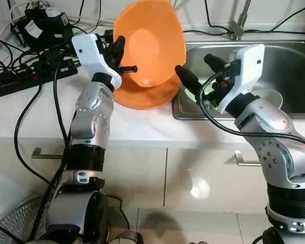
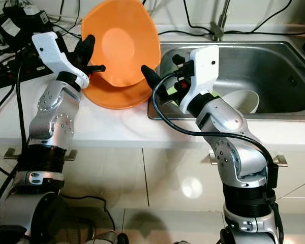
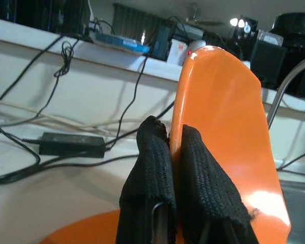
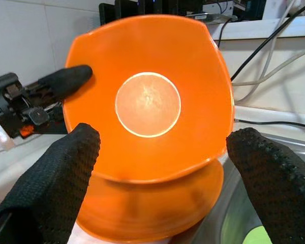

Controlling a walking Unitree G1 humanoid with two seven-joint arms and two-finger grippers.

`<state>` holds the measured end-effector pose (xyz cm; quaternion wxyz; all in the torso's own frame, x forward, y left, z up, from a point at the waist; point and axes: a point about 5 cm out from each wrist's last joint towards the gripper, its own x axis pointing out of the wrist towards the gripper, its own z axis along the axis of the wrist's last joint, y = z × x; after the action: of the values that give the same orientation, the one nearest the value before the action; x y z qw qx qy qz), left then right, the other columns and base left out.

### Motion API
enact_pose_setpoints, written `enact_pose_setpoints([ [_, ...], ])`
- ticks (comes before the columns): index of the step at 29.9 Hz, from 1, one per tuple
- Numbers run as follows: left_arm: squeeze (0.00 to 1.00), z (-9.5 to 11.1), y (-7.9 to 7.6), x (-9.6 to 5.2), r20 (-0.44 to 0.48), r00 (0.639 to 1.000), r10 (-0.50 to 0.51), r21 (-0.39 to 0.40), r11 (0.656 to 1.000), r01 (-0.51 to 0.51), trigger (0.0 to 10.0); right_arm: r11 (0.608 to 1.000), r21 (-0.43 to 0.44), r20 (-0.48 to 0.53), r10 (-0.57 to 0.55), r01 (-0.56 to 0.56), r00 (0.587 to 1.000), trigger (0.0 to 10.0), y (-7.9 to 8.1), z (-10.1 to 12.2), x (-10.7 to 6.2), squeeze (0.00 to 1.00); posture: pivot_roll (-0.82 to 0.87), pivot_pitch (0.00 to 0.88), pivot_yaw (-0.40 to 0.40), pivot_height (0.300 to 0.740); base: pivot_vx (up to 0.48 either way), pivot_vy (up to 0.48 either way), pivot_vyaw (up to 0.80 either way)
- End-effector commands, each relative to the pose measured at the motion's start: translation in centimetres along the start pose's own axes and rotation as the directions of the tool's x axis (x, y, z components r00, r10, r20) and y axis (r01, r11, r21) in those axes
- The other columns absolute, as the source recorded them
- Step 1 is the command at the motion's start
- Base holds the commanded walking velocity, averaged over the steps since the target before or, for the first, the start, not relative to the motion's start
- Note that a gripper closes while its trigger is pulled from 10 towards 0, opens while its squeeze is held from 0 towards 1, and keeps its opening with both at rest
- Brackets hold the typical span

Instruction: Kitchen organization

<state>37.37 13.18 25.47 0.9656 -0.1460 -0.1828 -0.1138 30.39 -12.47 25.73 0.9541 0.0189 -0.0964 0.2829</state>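
Left gripper (image 1: 123, 57) pinches the tilted orange bowl's (image 1: 151, 43) rim above another orange bowl (image 1: 142, 96) on the counter (image 1: 137, 127); right gripper (image 1: 193, 71), fingers apart, should close squarely on the opposite edge.

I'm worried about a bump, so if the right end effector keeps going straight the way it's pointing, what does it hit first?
Probably the tilted orange bowl held by the left end effector; the right end effector is open and aimed at its inside face.
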Motion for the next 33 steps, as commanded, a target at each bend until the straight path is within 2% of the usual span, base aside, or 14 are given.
enact_pose_setpoints([
  [1, 0.0, 1.1, -0.4, 0.1, 0.041, 0.999, -0.014, 0.013, 1.0, 0.013, 0.0, 1.0, -0.017, 0.016, -0.006, 0.007, 1.0, 10.0, -0.2, 0.4, 0.2, 0.0, -0.01, 0.033, 0.059, 0.74, 0.0, -0.42, 0.0],
  [10, 0.0, 0.9, -0.3, 0.0, 0.021, 1.0, -0.003, 0.004, 1.0, 0.003, 0.0, 1.0, -0.024, 0.017, -0.003, 0.003, 1.0, 10.0, -0.1, 0.4, 0.3, 0.0, -0.01, 0.031, 0.061, 0.74, 0.0, -0.43, 0.0],
  [22, 0.0, 1.1, 0.2, -0.1, 0.026, 0.999, 0.019, -0.014, 1.0, -0.018, 0.0, 0.999, -0.033, 0.017, -0.008, 0.009, 1.0, 10.0, -0.2, 0.3, 0.3, 0.0, -0.01, 0.033, 0.057, 0.74, 0.0, 0.0, 0.0],
  [26, 0.0, 1.8, 0.4, -0.1, 0.065, 0.997, 0.029, 0.009, 1.0, -0.029, 0.0, 0.998, -0.064, 0.04, -0.011, 0.014, 0.999, 10.0, -0.2, 0.7, 0.3, 0.0, -0.01, 0.033, 0.058, 0.74, 0.0, 0.0, 0.0],
  [33, 0.0, 2.4, 0.2, 0.0, 0.087, 0.996, 0.028, 0.013, 0.999, -0.029, 0.0, 0.997, -0.074, 0.064, -0.016, 0.021, 0.998, 10.0, -0.3, 1.0, 0.3, 0.0, -0.01, 0.033, 0.059, 0.74, 0.292, 0.0, 0.0],
])
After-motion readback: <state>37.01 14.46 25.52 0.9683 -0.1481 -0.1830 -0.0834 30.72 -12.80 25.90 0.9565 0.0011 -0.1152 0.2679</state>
